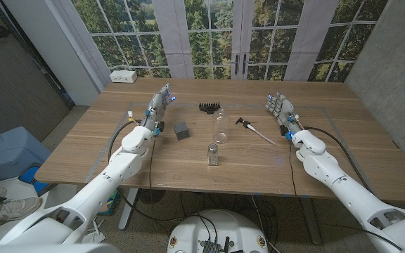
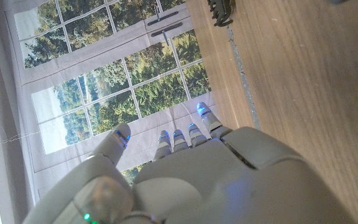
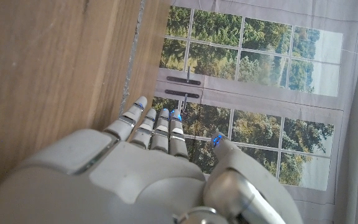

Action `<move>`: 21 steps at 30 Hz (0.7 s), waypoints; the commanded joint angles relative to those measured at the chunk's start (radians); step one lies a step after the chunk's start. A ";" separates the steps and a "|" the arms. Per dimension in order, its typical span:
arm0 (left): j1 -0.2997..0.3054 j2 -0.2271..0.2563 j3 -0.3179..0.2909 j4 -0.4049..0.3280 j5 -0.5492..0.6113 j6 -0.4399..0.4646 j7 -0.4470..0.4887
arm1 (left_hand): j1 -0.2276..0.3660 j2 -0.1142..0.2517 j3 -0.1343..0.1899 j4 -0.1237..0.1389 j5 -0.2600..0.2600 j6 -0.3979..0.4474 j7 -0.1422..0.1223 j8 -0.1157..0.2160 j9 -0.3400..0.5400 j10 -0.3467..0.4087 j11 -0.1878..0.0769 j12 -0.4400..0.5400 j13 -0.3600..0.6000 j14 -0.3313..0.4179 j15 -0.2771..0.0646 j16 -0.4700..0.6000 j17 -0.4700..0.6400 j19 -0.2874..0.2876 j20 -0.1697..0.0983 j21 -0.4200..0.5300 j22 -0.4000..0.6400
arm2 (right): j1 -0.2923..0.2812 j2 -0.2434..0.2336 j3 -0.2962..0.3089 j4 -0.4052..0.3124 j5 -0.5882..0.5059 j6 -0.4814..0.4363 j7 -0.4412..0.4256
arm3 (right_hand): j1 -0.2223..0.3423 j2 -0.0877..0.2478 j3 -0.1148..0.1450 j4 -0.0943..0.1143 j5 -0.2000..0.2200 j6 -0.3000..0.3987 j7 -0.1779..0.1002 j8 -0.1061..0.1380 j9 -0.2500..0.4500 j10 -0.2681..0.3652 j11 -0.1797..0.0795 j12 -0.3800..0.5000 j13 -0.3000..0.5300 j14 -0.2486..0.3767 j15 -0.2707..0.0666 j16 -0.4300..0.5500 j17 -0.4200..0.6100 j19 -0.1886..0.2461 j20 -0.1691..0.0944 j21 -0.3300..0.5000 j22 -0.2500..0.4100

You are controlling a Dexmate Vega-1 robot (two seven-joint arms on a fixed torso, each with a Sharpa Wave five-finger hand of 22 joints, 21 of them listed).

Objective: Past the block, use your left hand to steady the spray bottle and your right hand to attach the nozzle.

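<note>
A clear spray bottle (image 1: 221,125) without its nozzle stands upright near the table's middle. Its black nozzle (image 1: 246,124) with a long white dip tube lies on the wood just to the right of it. A dark grey block (image 1: 181,130) sits to the bottom left of the bottle. My left hand (image 1: 159,104) hovers at the left, fingers straight and apart, holding nothing; its palm (image 2: 191,180) is in the left wrist view. My right hand (image 1: 280,107) stands at the right, fingers extended, empty; its palm (image 3: 142,180) is in the right wrist view.
A small clear glass jar (image 1: 213,154) stands in front of the bottle. A black comb-like piece (image 1: 210,107) (image 2: 221,12) lies behind the bottle. A white box (image 1: 124,76) sits at the far left corner. Windows run behind the wooden table (image 1: 118,158).
</note>
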 commanded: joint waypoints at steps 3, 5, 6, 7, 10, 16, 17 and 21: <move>0.016 0.041 0.026 -0.068 0.116 0.017 0.075 | -0.011 -0.086 -0.045 -0.070 -0.013 0.031 -0.012 0.003 0.007 0.051 -0.001 0.003 0.004 0.065 -0.040 0.007 0.001 0.058 -0.002 -0.024 0.006 | -0.069 -0.007 0.011 -0.076 -0.023 0.017 -0.087 | 0.017 0.000 0.000 -0.021 -0.007 0.015 0.013 0.011 0.006 0.022 0.006 0.009 0.003 0.024 0.004 0.016 -0.004 0.022 -0.039 0.001 0.002; 0.012 0.049 0.033 -0.072 0.132 0.017 0.071 | -0.009 -0.099 -0.050 -0.083 -0.014 0.038 -0.010 0.004 0.007 0.060 0.011 0.003 0.004 0.071 -0.033 0.006 0.002 0.065 0.008 -0.031 0.006 | -0.079 -0.006 0.015 -0.091 -0.026 0.016 -0.107 | 0.020 -0.003 0.000 -0.027 -0.008 0.018 0.016 0.012 0.006 0.026 0.010 0.010 0.003 0.027 0.006 0.017 -0.006 0.025 -0.036 0.001 0.003; 0.010 0.054 0.036 -0.074 0.142 0.017 0.070 | -0.008 -0.100 -0.051 -0.084 -0.014 0.038 -0.009 0.004 0.007 0.061 0.012 0.003 0.004 0.072 -0.030 0.005 0.002 0.066 0.009 -0.031 0.006 | -0.083 -0.009 0.014 -0.095 -0.031 0.019 -0.111 | 0.021 -0.004 0.000 -0.028 -0.009 0.018 0.016 0.012 0.006 0.028 0.011 0.010 0.003 0.028 0.009 0.018 -0.006 0.026 -0.035 0.001 0.003; 0.009 0.058 0.039 -0.076 0.150 0.017 0.068 | -0.007 -0.103 -0.051 -0.087 -0.014 0.041 -0.009 0.005 0.007 0.064 0.014 0.004 0.004 0.074 -0.029 0.005 0.002 0.070 0.012 -0.032 0.006 | -0.087 -0.009 0.015 -0.100 -0.029 0.019 -0.114 | 0.022 -0.005 0.000 -0.030 -0.009 0.018 0.016 0.012 0.006 0.029 0.012 0.010 0.003 0.030 0.007 0.018 -0.007 0.027 -0.033 0.001 0.003; 0.002 0.067 0.048 -0.077 0.168 0.009 0.055 | -0.004 -0.106 -0.052 -0.092 -0.014 0.041 -0.009 0.004 0.008 0.065 0.015 0.003 0.005 0.080 -0.025 0.006 0.002 0.075 0.015 -0.035 0.006 | -0.099 -0.012 0.017 -0.114 -0.037 0.022 -0.129 | 0.025 -0.007 0.000 -0.038 -0.011 0.023 0.019 0.013 0.006 0.031 0.015 0.010 0.003 0.033 0.010 0.020 -0.009 0.032 -0.031 0.001 0.003; -0.013 0.086 0.069 -0.081 0.241 -0.015 0.055 | 0.005 -0.111 -0.052 -0.101 -0.014 0.056 -0.015 0.009 0.009 0.074 0.019 0.003 0.005 0.090 -0.025 0.006 0.003 0.086 0.013 -0.040 0.007 | -0.123 -0.014 0.022 -0.146 -0.052 0.025 -0.172 | 0.034 -0.005 0.004 -0.051 -0.014 0.029 0.018 0.014 0.006 0.039 0.014 0.011 0.003 0.040 0.012 0.022 -0.012 0.039 -0.028 0.001 0.003; -0.017 0.091 0.074 -0.082 0.258 -0.019 0.055 | 0.006 -0.111 -0.052 -0.102 -0.014 0.056 -0.014 0.009 0.009 0.075 0.019 0.003 0.005 0.091 -0.024 0.006 0.003 0.087 0.012 -0.041 0.007 | -0.126 -0.017 0.022 -0.151 -0.058 0.024 -0.177 | 0.037 -0.004 0.006 -0.055 -0.014 0.032 0.018 0.014 0.006 0.041 0.015 0.011 0.003 0.042 0.012 0.023 -0.013 0.041 -0.027 0.001 0.003; -0.030 0.103 0.091 -0.084 0.301 -0.027 0.044 | 0.013 -0.113 -0.052 -0.107 -0.013 0.064 -0.019 0.010 0.009 0.082 0.008 0.003 0.006 0.099 -0.027 0.006 0.003 0.103 0.001 -0.044 0.007 | -0.138 -0.022 0.024 -0.174 -0.068 0.014 -0.203 | 0.053 -0.002 0.014 -0.074 -0.017 0.038 0.019 0.015 0.006 0.048 0.016 0.012 0.004 0.054 0.017 0.027 -0.018 0.047 -0.022 0.001 0.004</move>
